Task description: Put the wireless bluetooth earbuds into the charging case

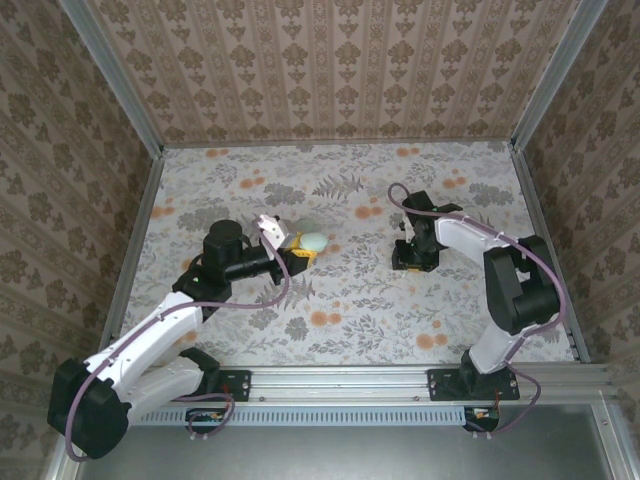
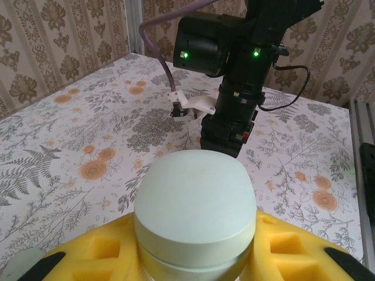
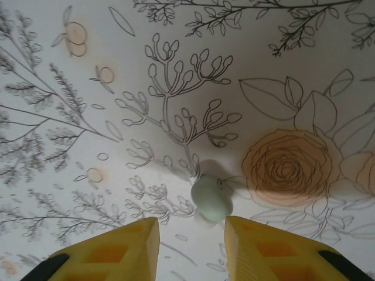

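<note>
One earbud (image 3: 210,199) just beyond right fingers (image 3: 117,252) (case (image 2: 196,216) between left fingers (image 2: 293,252)).

Closed mint case (image 2: 195,202), mint earbud (image 3: 210,199) lying loose

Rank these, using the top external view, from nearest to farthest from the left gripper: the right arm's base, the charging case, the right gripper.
1. charging case: held between the fingers of the left gripper.
2. right gripper: over to the right, pointing down.
3. right arm's base: bottom right of the view, at the near edge.
</note>
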Action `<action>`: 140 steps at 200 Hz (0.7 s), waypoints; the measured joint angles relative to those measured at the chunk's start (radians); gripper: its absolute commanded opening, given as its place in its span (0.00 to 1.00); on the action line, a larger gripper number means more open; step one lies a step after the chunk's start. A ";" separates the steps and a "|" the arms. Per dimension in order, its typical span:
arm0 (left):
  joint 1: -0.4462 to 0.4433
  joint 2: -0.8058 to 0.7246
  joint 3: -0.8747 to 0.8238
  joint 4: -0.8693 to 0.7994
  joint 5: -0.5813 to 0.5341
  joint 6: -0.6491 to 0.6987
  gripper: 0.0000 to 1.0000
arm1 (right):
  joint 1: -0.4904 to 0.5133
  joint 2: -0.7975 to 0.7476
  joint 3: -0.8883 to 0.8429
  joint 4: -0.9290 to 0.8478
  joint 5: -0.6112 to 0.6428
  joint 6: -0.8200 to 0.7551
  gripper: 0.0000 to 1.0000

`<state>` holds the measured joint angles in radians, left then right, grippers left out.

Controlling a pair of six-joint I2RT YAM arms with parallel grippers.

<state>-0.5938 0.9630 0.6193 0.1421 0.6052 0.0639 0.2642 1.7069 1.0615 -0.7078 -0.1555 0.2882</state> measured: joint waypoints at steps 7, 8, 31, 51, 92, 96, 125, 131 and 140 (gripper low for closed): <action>0.000 0.000 0.000 0.000 0.000 0.000 0.03 | -0.003 0.015 0.006 0.000 0.003 -0.013 0.34; 0.000 0.000 0.000 0.000 0.000 0.000 0.03 | -0.005 0.018 0.008 0.001 0.003 -0.016 0.34; 0.000 0.000 0.000 -0.002 0.000 0.000 0.03 | -0.017 0.058 0.024 0.001 0.014 -0.049 0.33; 0.000 0.000 0.000 -0.009 0.000 0.000 0.03 | -0.019 0.084 0.031 0.001 0.018 -0.070 0.31; 0.001 0.000 0.000 -0.018 0.000 0.000 0.03 | -0.023 0.089 0.033 -0.001 0.023 -0.091 0.25; 0.001 0.000 0.000 -0.018 0.000 0.000 0.03 | -0.023 0.089 0.033 -0.001 0.024 -0.093 0.24; 0.001 0.000 0.000 -0.020 0.000 0.000 0.03 | -0.025 0.088 0.032 -0.004 0.029 -0.098 0.19; 0.001 0.000 0.000 -0.022 0.000 0.000 0.03 | -0.025 0.085 0.030 -0.003 0.029 -0.098 0.19; 0.001 0.000 0.000 -0.023 0.000 0.000 0.03 | -0.024 0.080 0.026 -0.003 0.026 -0.096 0.18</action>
<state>-0.5930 0.9630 0.6193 0.1192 0.6052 0.0639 0.2398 1.7874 1.0878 -0.7105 -0.1299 0.1921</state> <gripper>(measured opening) 0.346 0.191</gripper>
